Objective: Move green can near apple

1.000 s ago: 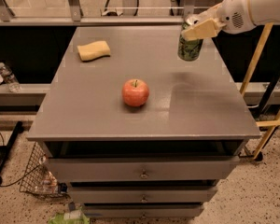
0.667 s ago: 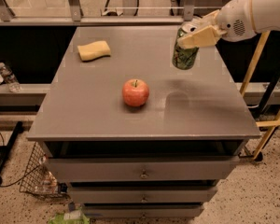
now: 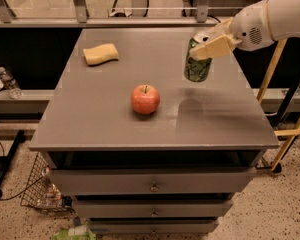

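This looks like a robot test lab: a grey drawer cabinet stands on a speckled floor, with a wire basket beside it. The end effector grips the green can above the worktop's right rear.

I see the can, mottled green and white with a silver top, held just off the table at the far right, nearly upright. My gripper reaches in from the right, clamped around the can's upper part. The apple, red with a yellowish blush and a short dark stem, sits upright near the middle, apart from the can and to its near left.
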